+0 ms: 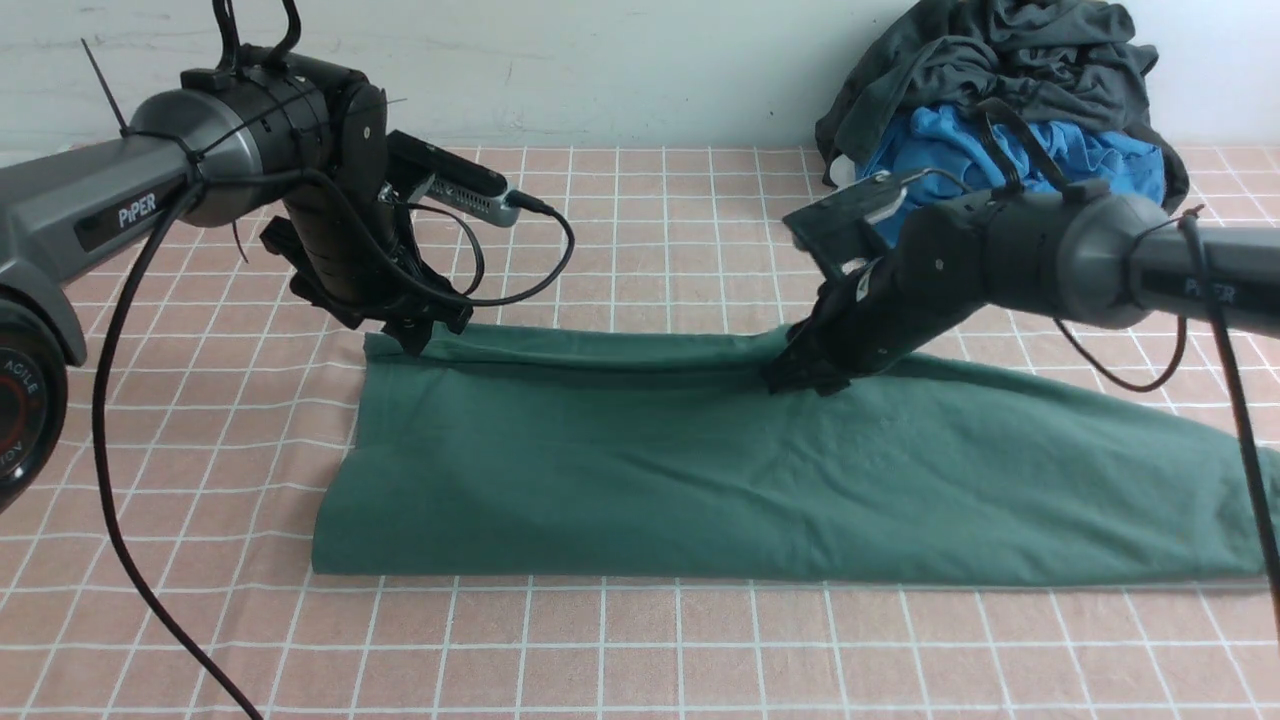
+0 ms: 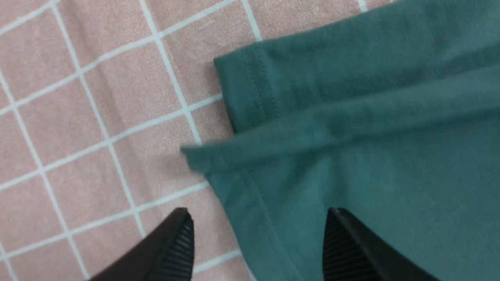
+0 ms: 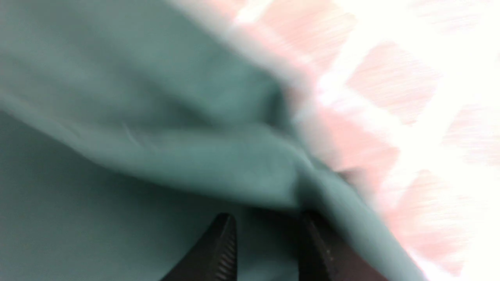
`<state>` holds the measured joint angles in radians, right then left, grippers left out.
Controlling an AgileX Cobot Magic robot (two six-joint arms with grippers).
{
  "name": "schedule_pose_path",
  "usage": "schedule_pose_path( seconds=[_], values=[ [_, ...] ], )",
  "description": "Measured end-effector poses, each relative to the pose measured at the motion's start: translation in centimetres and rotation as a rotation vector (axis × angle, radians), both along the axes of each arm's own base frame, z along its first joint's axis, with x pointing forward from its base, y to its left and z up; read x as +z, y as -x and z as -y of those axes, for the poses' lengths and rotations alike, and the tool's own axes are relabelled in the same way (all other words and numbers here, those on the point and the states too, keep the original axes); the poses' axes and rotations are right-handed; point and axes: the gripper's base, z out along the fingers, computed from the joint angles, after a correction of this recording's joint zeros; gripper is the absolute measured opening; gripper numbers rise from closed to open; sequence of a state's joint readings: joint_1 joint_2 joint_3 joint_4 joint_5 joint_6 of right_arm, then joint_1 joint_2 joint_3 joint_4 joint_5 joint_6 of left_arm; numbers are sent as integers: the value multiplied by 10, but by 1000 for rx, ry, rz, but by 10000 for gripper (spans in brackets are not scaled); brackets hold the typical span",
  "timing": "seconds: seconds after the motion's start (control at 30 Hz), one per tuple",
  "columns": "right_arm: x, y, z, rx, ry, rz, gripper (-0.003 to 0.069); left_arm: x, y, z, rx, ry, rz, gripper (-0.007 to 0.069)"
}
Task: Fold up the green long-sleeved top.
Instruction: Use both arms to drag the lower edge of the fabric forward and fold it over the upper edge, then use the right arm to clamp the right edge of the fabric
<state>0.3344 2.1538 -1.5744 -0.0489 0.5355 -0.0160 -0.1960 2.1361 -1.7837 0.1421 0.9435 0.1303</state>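
Green top (image 1: 700,480) lies flat on checked cloth (image 1: 600,650), looks folded over once. Left gripper (image 2: 258,218) gapes, released, at top's back-left corner, seemingly so the fold settles. Right gripper (image 1: 795,380) on top's back edge, half-parted; grip unclear, blurred.

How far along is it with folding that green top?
Done: the green long-sleeved top lies folded lengthwise into a long band on the checked cloth. In hand: the right fingers seem to grip its far edge; the left fingers are open there, gripping nothing. Still to do: probably folding that band crosswise into a compact stack.
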Motion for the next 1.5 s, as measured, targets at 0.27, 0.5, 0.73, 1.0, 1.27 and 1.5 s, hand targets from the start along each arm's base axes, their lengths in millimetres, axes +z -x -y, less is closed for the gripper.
schedule_pose_path(
  seconds=[0.27, 0.5, 0.73, 1.0, 1.27, 1.5],
  values=[
    [40, -23, 58, -243, 45, 7, 216, 15, 15, 2, 9, -11, -83, 293],
    [115, 16, 97, -277, 165, -69, 214, 18, 36, 31, -77, -1, -220, 81],
    [146, 95, 113, -273, 136, 2, 213, 19, 41, 46, -128, 71, -240, -3],
    [103, 139, 176, -505, 92, -41, 213, -15, 59, 42, -124, 55, -360, -3],
    [38, 128, 238, -700, 29, -223, 361, -48, 72, 38, -117, 55, -381, -3],
    [-17, 119, 249, -720, 14, -368, 484, -48, 75, 37, -118, 60, -361, -3]
  ],
)
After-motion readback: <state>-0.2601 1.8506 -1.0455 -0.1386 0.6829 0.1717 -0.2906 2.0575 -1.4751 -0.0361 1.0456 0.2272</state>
